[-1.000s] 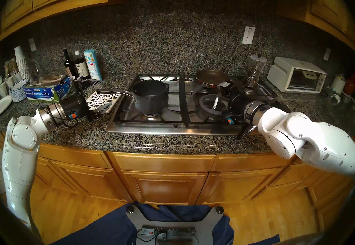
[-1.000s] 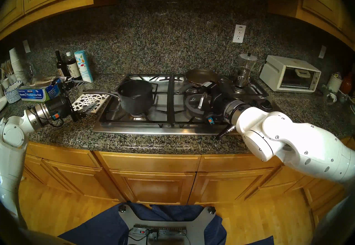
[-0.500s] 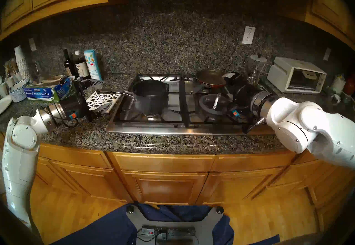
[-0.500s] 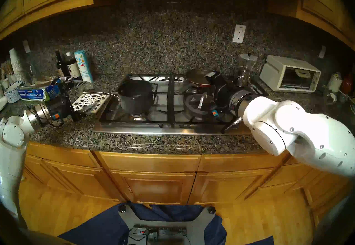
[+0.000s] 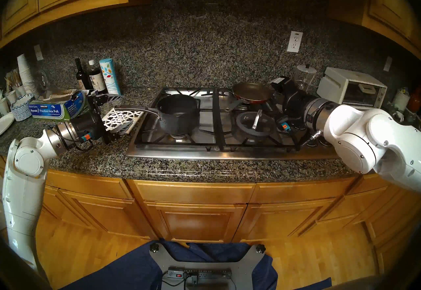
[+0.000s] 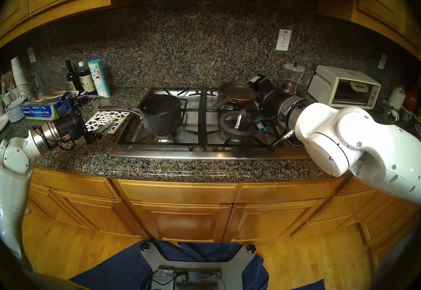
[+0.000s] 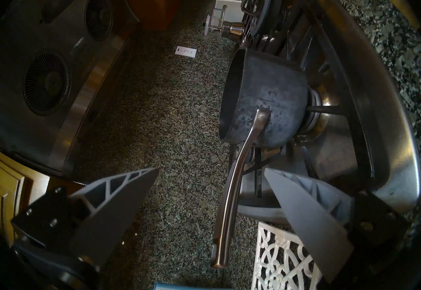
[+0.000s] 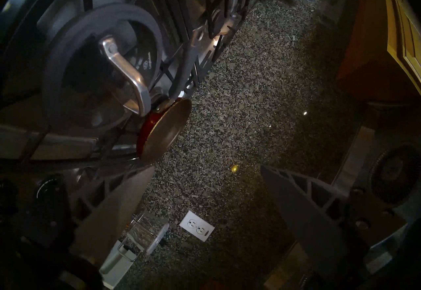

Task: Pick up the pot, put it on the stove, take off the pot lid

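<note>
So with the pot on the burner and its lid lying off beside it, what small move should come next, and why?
Probably just draw the right gripper back toward the robot and stop. The pot stands open on the stove's front left burner, the pot lid lies flat on the front right grate, and both the right gripper and the left gripper are open and empty, so nothing seems left to do.

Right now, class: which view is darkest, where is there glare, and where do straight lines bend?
Right wrist view: darkest, pot lid dim. Head views: glare on the stove's steel, counter edge bowed by fisheye. Left wrist view: sharp, pot well lit.
</note>
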`<state>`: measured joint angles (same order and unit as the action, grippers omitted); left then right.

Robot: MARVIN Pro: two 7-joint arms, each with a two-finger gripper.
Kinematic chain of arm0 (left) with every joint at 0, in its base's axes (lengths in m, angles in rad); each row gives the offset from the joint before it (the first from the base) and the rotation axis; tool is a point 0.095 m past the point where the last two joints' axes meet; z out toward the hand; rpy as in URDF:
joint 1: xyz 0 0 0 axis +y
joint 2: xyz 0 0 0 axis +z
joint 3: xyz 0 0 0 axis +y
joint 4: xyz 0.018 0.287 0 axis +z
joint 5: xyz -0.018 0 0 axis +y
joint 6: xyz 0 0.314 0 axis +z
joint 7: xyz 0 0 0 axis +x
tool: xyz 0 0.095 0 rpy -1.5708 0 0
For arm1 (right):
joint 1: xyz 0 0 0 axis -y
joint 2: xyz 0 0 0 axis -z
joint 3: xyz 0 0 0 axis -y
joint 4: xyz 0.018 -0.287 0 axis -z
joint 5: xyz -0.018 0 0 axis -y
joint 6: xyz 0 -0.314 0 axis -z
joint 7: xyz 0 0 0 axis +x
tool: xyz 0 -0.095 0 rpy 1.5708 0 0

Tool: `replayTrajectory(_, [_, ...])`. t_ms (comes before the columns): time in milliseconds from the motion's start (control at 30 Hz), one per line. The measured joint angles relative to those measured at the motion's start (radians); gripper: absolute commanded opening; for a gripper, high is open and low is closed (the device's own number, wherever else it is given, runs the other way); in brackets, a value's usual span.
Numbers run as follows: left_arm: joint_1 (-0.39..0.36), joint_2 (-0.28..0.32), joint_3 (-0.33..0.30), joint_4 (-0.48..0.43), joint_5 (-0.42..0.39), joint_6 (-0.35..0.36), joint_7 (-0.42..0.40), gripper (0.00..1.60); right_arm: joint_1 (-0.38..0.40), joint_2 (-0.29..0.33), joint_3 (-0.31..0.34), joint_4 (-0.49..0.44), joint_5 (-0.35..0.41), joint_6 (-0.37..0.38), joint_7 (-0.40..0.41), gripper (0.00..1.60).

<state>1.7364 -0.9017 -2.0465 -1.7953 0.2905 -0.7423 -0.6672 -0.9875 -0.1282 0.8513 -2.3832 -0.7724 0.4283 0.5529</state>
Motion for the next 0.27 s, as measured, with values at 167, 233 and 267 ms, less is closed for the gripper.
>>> replayTrajectory(167, [0.000, 0.000, 0.000, 0.000, 0.000, 0.000, 0.000, 1.60, 0.007, 0.004, 0.004, -0.005, -0.001, -0.001, 0.017, 1.60])
replayTrajectory(233, [0.000, 0.000, 0.000, 0.000, 0.000, 0.000, 0.000, 1.60, 0.009, 0.005, 0.005, -0.006, -0.002, -0.001, 0.020, 1.60])
replayTrajectory(267, [0.000, 0.000, 0.000, 0.000, 0.000, 0.000, 0.000, 1.60, 0.010, 0.006, 0.006, -0.007, -0.003, -0.001, 0.020, 1.60])
